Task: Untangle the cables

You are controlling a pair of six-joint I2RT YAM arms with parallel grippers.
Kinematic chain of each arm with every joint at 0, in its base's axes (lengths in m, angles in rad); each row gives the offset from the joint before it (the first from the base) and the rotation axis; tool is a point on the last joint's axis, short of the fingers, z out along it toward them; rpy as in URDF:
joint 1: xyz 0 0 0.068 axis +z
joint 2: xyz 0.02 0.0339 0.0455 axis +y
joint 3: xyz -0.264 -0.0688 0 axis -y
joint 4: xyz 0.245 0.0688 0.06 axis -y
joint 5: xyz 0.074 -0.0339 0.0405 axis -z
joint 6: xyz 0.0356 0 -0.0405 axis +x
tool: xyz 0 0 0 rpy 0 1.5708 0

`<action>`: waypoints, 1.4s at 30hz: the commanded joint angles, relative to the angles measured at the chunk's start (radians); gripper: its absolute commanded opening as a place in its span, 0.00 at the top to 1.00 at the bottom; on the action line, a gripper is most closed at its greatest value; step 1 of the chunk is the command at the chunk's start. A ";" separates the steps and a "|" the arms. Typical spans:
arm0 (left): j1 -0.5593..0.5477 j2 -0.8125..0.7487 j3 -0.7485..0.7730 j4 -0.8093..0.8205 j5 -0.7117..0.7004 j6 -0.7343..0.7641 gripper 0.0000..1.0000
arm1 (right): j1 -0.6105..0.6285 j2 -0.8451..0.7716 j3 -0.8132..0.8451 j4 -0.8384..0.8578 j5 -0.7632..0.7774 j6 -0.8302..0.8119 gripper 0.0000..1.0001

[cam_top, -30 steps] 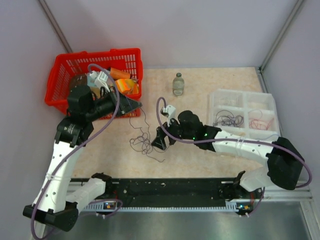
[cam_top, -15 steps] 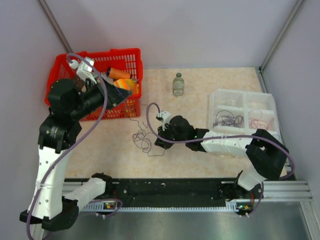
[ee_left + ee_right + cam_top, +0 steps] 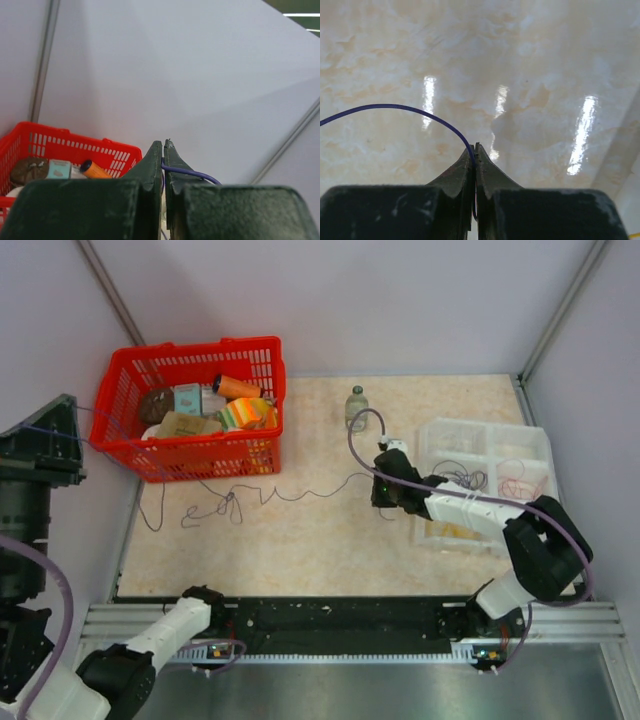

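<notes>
One dark purple cable point(image 3: 290, 495) lies stretched in a wavy line across the table, with small kinks left near the basket front. My left gripper point(image 3: 70, 412) is raised high at the far left and is shut on one end of it; the left wrist view shows the purple cable point(image 3: 192, 173) pinched in that gripper point(image 3: 163, 150). My right gripper point(image 3: 379, 483) sits low beside the tray, shut on the other end; in the right wrist view the cable point(image 3: 395, 106) arcs into that gripper point(image 3: 474, 148). More cables, dark point(image 3: 455, 478) and red point(image 3: 515, 485), lie in the tray.
A red basket point(image 3: 262, 346) full of odds and ends stands at the back left. A small glass bottle point(image 3: 357, 408) stands at the back middle. The clear compartment tray point(image 3: 485, 432) sits at the right, close behind my right arm.
My right gripper closed on the cable and pulled right toward the tray. The left arm lifted and swung far left with its end. The tangle has drawn out into one long line.
</notes>
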 commanded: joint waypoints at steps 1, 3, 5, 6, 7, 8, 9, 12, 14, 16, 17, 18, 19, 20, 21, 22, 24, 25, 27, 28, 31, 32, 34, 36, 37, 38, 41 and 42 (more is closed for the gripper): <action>0.003 0.090 0.088 -0.022 -0.064 0.087 1.00 | -0.036 -0.001 0.064 -0.117 0.134 0.039 1.00; 0.003 0.095 0.115 -0.009 -0.078 0.107 1.00 | -0.079 -0.038 0.049 -0.117 0.138 0.049 1.00; 0.003 0.095 0.158 0.013 -0.116 0.133 1.00 | -0.121 -0.041 0.055 -0.116 0.111 0.041 1.00; 0.003 0.092 0.165 0.030 -0.128 0.152 1.00 | -0.128 -0.035 0.064 -0.120 0.116 0.037 1.00; 0.003 0.086 0.169 0.051 -0.150 0.171 1.00 | -0.141 -0.019 0.073 -0.120 0.110 0.032 1.00; 0.003 0.081 0.168 0.074 -0.168 0.189 1.00 | -0.145 0.001 0.090 -0.120 0.116 0.023 1.00; 0.003 0.076 0.171 0.095 -0.190 0.223 1.00 | -0.153 0.026 0.110 -0.135 0.136 0.021 1.00; 0.001 0.064 0.171 0.154 -0.246 0.307 1.00 | -0.202 0.072 0.165 -0.125 0.128 0.004 1.00; 0.001 0.061 0.184 0.186 -0.266 0.370 1.00 | -0.228 0.083 0.228 -0.122 0.150 -0.029 1.00; 0.003 0.056 0.194 0.208 -0.300 0.436 1.00 | -0.262 0.092 0.295 -0.116 0.154 -0.055 1.00; 0.001 0.047 0.192 0.223 -0.311 0.464 1.00 | -0.279 0.101 0.344 -0.117 0.156 -0.065 1.00; 0.001 0.041 0.188 0.235 -0.317 0.485 1.00 | -0.294 0.106 0.377 -0.119 0.160 -0.078 1.00; 0.001 0.033 0.185 0.241 -0.328 0.513 1.00 | -0.311 0.107 0.409 -0.125 0.161 -0.077 1.00; 0.003 0.027 0.185 0.246 -0.340 0.537 1.00 | -0.332 0.107 0.430 -0.128 0.153 -0.072 1.00; 0.001 0.021 0.185 0.252 -0.354 0.567 1.00 | -0.349 0.100 0.450 -0.129 0.157 -0.063 1.00; 0.001 0.014 0.183 0.260 -0.366 0.599 1.00 | -0.374 0.089 0.466 -0.137 0.160 -0.048 1.00; 0.001 -0.008 0.169 0.280 -0.406 0.659 1.00 | -0.430 0.057 0.492 -0.143 0.150 -0.042 1.00; 0.001 -0.017 0.154 0.293 -0.417 0.685 1.00 | -0.461 0.043 0.519 -0.154 0.154 -0.046 1.00; 0.001 -0.052 0.091 0.329 -0.508 0.735 1.00 | -0.576 0.044 0.623 -0.187 0.153 -0.091 1.00; 0.001 -0.062 0.074 0.335 -0.533 0.749 1.00 | -0.613 0.051 0.660 -0.189 0.153 -0.097 1.00; 0.001 -0.086 0.033 0.367 -0.576 0.785 1.00 | -0.725 0.089 0.760 -0.180 0.144 -0.137 1.00; 0.001 -0.094 0.022 0.379 -0.582 0.800 1.00 | -0.745 0.112 0.792 -0.177 0.153 -0.173 1.00; 0.001 -0.105 0.014 0.392 -0.595 0.840 1.00 | -0.792 0.158 0.861 -0.171 0.093 -0.181 1.00; 0.001 -0.112 0.011 0.393 -0.610 0.869 1.00 | -0.823 0.211 0.930 -0.174 0.073 -0.195 1.00; 0.000 -0.118 0.011 0.387 -0.609 0.864 1.00 | -0.825 0.231 0.963 -0.175 0.064 -0.210 1.00; 0.000 -0.122 0.010 0.367 -0.604 0.849 1.00 | -0.823 0.248 0.990 -0.177 0.020 -0.218 1.00; -0.002 -0.126 -0.018 0.245 -0.540 0.696 1.00 | -0.784 0.238 1.029 -0.174 -0.038 -0.250 1.00; -0.002 -0.128 -0.041 0.211 -0.521 0.655 1.00 | -0.771 0.232 1.029 -0.169 0.010 -0.267 1.00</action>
